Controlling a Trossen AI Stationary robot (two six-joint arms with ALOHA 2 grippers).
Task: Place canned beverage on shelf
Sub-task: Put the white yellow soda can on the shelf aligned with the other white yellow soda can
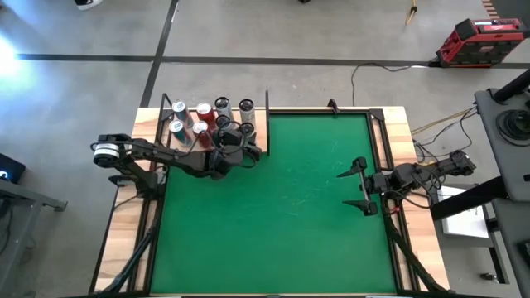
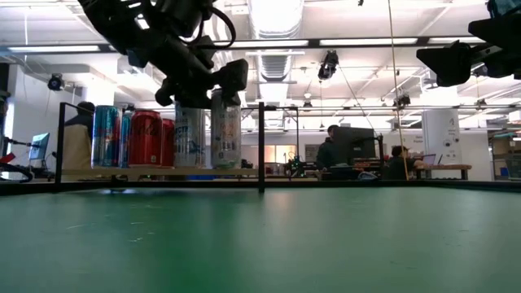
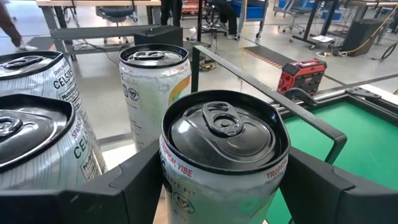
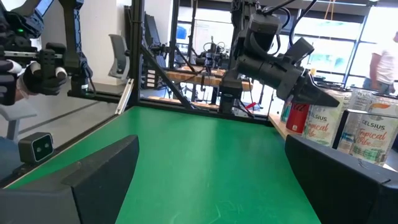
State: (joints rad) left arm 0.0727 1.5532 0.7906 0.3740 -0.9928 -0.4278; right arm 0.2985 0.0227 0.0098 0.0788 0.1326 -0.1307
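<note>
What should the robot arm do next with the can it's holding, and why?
Probably lower it the last bit and then let go. The left gripper is shut on the white can, holding it upright over the shelf beside the other cans. In the low view its bottom looks level with its neighbours. The right gripper waits open over the green mat.

A red toolbox (image 1: 481,41) sits on the grey concrete floor (image 1: 273,29) beyond the counter (image 1: 397,124); ceiling strip lights (image 2: 277,16) glow above desks (image 2: 440,169).
</note>
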